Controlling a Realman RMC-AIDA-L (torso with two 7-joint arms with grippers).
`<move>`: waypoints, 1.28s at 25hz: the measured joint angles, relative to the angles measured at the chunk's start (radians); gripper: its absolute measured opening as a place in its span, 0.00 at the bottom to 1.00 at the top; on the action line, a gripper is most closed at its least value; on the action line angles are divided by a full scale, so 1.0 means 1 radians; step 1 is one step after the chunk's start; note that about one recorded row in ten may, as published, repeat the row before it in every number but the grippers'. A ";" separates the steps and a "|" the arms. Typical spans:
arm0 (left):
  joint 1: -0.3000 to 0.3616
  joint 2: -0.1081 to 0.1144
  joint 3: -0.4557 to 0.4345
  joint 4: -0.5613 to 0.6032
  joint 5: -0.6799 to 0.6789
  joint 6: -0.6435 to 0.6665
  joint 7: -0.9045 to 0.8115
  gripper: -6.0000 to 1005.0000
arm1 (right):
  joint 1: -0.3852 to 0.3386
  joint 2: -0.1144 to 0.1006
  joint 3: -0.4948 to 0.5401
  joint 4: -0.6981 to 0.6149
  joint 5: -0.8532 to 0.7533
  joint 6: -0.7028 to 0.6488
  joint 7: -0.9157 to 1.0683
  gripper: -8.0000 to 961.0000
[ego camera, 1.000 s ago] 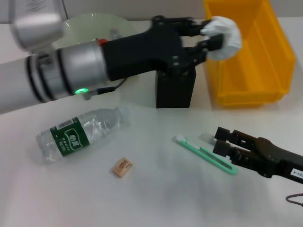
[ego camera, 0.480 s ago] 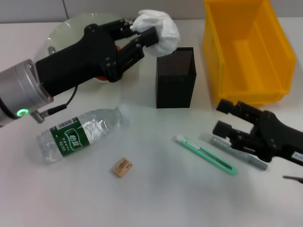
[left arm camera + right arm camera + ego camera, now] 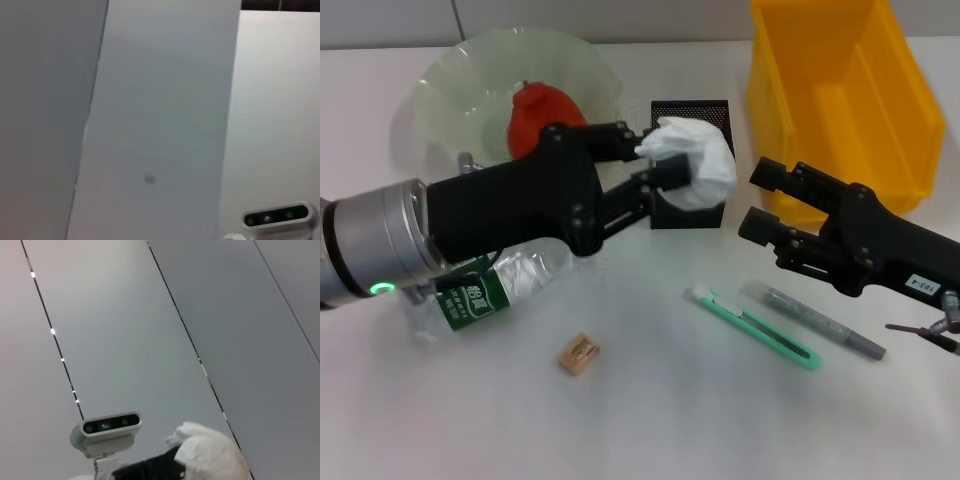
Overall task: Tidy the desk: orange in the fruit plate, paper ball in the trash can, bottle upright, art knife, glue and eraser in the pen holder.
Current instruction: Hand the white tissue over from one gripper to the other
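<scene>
My left gripper [image 3: 662, 162] is shut on the white paper ball [image 3: 695, 170], held just in front of the black mesh pen holder [image 3: 692, 108]. The ball also shows in the right wrist view [image 3: 210, 451]. My right gripper [image 3: 758, 198] hovers open and empty between the pen holder and the yellow trash can [image 3: 840, 90]. The orange [image 3: 542, 108] lies in the green glass fruit plate [image 3: 450, 95]. Partly under my left arm, the bottle [image 3: 495, 285] lies on its side. On the table are the eraser [image 3: 578, 353], the green art knife [image 3: 756, 328] and the grey glue stick [image 3: 820, 321].
My left arm stretches across the table's left half, above the bottle. A thin cable end [image 3: 925, 333] shows at the right edge. The wrist views show walls and a small mounted camera [image 3: 106, 426].
My left gripper carried the paper ball from above the trash can, back to the left and slightly down, to in front of the pen holder. My right gripper lifted off the glue and moved toward the trash can.
</scene>
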 joint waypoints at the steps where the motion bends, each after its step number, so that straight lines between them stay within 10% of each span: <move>1: 0.000 0.000 0.000 0.000 0.000 0.000 0.000 0.29 | 0.003 0.000 0.000 0.000 0.000 -0.003 -0.002 0.79; 32: -0.035 -0.005 -0.001 -0.050 0.002 0.002 0.003 0.29 | 0.050 0.002 -0.009 0.015 -0.001 0.005 -0.009 0.79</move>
